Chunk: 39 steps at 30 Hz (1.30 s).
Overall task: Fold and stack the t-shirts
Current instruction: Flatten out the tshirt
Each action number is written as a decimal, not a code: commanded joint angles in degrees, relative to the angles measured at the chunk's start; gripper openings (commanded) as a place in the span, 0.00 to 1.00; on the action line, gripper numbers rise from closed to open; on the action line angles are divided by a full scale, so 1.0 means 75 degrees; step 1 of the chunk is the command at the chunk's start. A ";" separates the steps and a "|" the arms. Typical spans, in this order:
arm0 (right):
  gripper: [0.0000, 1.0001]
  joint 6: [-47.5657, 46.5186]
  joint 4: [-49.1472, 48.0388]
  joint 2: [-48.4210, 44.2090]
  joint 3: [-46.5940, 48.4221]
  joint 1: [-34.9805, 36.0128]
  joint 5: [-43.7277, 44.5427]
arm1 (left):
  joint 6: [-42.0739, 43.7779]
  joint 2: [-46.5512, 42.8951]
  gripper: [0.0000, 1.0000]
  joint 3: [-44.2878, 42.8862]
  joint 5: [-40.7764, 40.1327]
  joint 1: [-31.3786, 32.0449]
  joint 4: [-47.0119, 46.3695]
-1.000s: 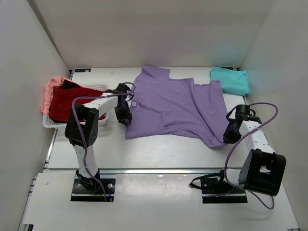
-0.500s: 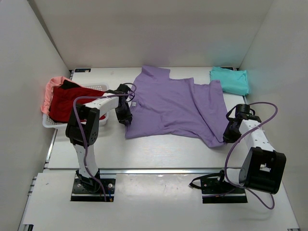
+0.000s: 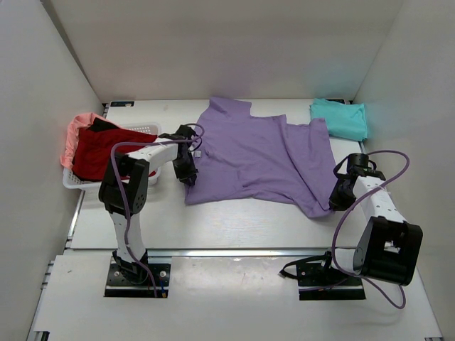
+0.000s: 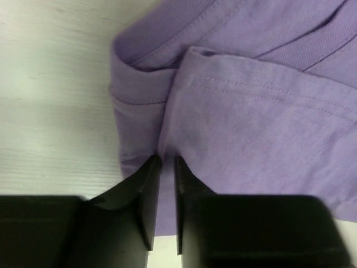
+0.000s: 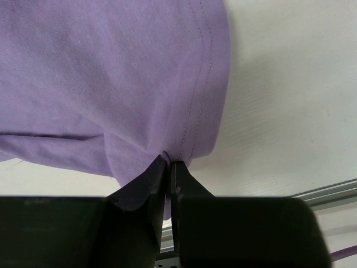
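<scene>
The left gripper (image 4: 166, 162) is pinched shut on the doubled-over left edge of the large lavender-purple cloth t-shirt (image 3: 263, 160), and the right gripper (image 5: 168, 164) is clamped on that shirt's stitched hem at its near right corner. The shirt lies spread and rumpled on the white table (image 3: 234, 224) between the two arms. A folded teal cloth t-shirt (image 3: 340, 118) sits at the far right corner, while a red cloth t-shirt (image 3: 99, 150) and a salmon-pink cloth t-shirt (image 3: 73, 131) are heaped in the white plastic lattice basket (image 3: 71, 182) left of the left gripper.

Bright, even overhead light; soft faint shadows on desk (image 3: 234, 220). Top view sharp, teal tint on right wall (image 3: 398, 92). Wrist views: lavender shirt (image 4: 251, 111) weave crisp, left hand (image 4: 166, 164) and right hand (image 5: 168, 166) crushed black.
</scene>
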<state>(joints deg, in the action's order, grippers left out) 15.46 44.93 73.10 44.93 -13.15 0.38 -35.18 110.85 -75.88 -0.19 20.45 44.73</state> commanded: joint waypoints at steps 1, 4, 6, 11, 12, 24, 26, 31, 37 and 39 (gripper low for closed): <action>0.04 0.0036 -0.0166 -0.0043 0.0162 0.0030 0.0007 | -0.0079 0.0009 0.25 -0.0207 0.0352 0.0110 -0.0209; 0.04 0.0059 -0.0155 0.0003 0.0197 -0.0016 0.0020 | -0.0091 0.0009 0.00 -0.0242 0.0505 0.0180 -0.0315; 0.04 0.0036 -0.0143 -0.0090 0.0185 -0.0028 -0.0004 | -0.0079 -0.0083 0.00 -0.0336 0.0587 0.0180 -0.0187; 0.00 0.0246 0.0197 -0.0266 0.0046 -0.0274 0.0194 | -0.0056 -0.1171 0.00 -0.0138 0.0797 -0.0147 0.0222; 0.00 0.0293 0.0220 -0.0359 0.0045 -0.0298 0.0265 | -0.0032 -0.1325 0.00 0.0002 0.0798 -0.0195 0.0212; 0.00 0.0703 0.0841 -0.0653 0.0243 -0.0801 0.0558 | 0.0085 -0.3411 0.00 0.1059 0.1079 -0.0640 0.0961; 0.00 0.0750 0.1134 -0.0653 0.0349 -0.0837 0.0325 | 0.0097 -0.3645 0.00 0.1011 0.1044 -0.0617 0.1172; 0.00 0.1043 0.1697 -0.0583 0.0607 -0.1328 0.0055 | 0.0190 -0.4162 0.00 0.0930 0.1069 -0.0746 0.1698; 0.00 0.1290 0.2295 -0.0617 0.0315 -0.1518 -0.0461 | 0.0424 -0.4572 0.00 0.0485 0.0892 -0.0804 0.2204; 0.00 0.1301 0.2307 -0.0630 0.0151 -0.1482 -0.0496 | 0.0530 -0.4631 0.00 0.0298 0.0845 -0.0711 0.2320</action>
<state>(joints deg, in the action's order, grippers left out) 24.03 59.61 69.69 47.22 -24.67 -2.04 -33.15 78.89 -70.11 6.96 14.74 59.79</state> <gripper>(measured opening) 0.010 0.023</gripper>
